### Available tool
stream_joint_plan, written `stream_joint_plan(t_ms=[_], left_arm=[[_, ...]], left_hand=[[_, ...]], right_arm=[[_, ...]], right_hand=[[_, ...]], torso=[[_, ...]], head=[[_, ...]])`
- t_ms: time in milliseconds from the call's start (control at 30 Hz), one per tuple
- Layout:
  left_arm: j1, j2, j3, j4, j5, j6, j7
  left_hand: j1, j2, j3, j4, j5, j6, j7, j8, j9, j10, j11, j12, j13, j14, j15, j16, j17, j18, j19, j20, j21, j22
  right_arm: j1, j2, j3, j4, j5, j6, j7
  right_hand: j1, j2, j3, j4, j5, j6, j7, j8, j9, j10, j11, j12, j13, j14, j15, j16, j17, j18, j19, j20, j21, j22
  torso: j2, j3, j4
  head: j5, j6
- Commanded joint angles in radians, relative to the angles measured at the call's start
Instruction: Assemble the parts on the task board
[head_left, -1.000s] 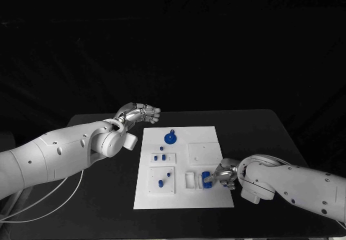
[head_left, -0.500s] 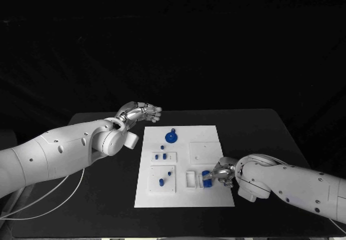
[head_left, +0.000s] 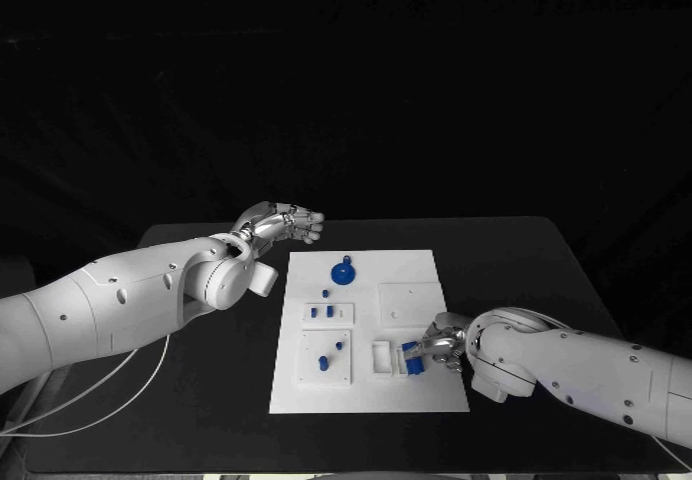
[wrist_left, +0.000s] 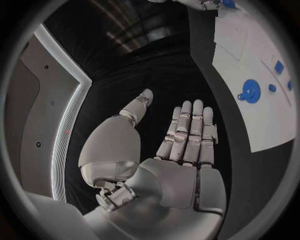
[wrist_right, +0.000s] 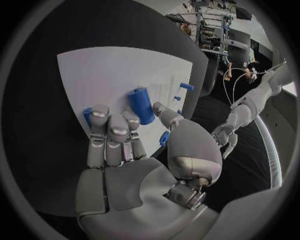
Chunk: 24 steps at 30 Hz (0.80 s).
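The white task board (head_left: 404, 392) lies mid-table. On it are a blue gear (head_left: 342, 273) at the far end and small blue parts (head_left: 320, 314) further down. My right hand (head_left: 444, 343) rests at the board's near right side. There its thumb and a fingertip (wrist_right: 132, 117) pinch a blue cylinder (wrist_right: 141, 105) that lies on the board (wrist_right: 106, 70). Another blue piece (wrist_right: 87, 114) sits under an outer fingertip. My left hand (head_left: 284, 222) hangs open above the table's far left, off the board, with fingers straight (wrist_left: 187, 135) and nothing in it. The gear (wrist_left: 250, 91) lies off to its side.
More small blue parts (head_left: 329, 357) stand in the board's near left block. A white slotted holder (head_left: 382, 358) sits beside the right hand. Black table (head_left: 519, 270) surrounds the board on all sides. A white cable (head_left: 101, 400) trails under the left arm.
The right hand has crept slightly toward the board's far end, staying on the blue cylinder. The left hand has barely moved.
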Motion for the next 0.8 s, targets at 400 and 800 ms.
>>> stream_joint_plan(t_ms=[400, 800], left_arm=[[0.001, 0.001, 0.001, 0.001, 0.005, 0.016, 0.004], [0.001, 0.000, 0.001, -0.002, 0.004, 0.015, 0.003]], left_hand=[[-0.006, 0.000, 0.002, 0.000, 0.000, -0.005, 0.001, -0.004, -0.002, -0.004, 0.002, -0.006, -0.001, -0.005, 0.001, -0.008, 0.002, 0.014, 0.004, 0.004, -0.008, 0.002], [-0.005, 0.000, 0.002, -0.001, 0.000, -0.004, 0.001, -0.004, -0.002, -0.004, 0.002, -0.006, -0.001, -0.004, 0.001, -0.009, 0.003, 0.014, 0.004, 0.004, -0.008, 0.002]], right_arm=[[-0.007, 0.003, -0.008, 0.004, -0.020, -0.007, -0.001], [0.017, -0.030, -0.008, 0.063, 0.015, -0.061, 0.008]], right_hand=[[0.036, 0.046, 0.051, -0.058, -0.003, 0.053, 0.001, 0.021, 0.015, 0.042, -0.007, 0.035, 0.023, -0.001, -0.013, 0.003, 0.004, 0.048, 0.000, -0.005, 0.017, 0.021], [-0.004, 0.051, 0.062, -0.087, -0.003, 0.085, -0.010, 0.029, 0.024, 0.105, -0.017, 0.085, 0.056, 0.001, -0.022, 0.003, 0.008, 0.048, 0.004, -0.002, 0.026, 0.019]], torso=[[0.000, 0.0004, -0.0004], [0.000, 0.0011, -0.0008]], head=[[-0.001, -0.003], [0.003, -0.004]])
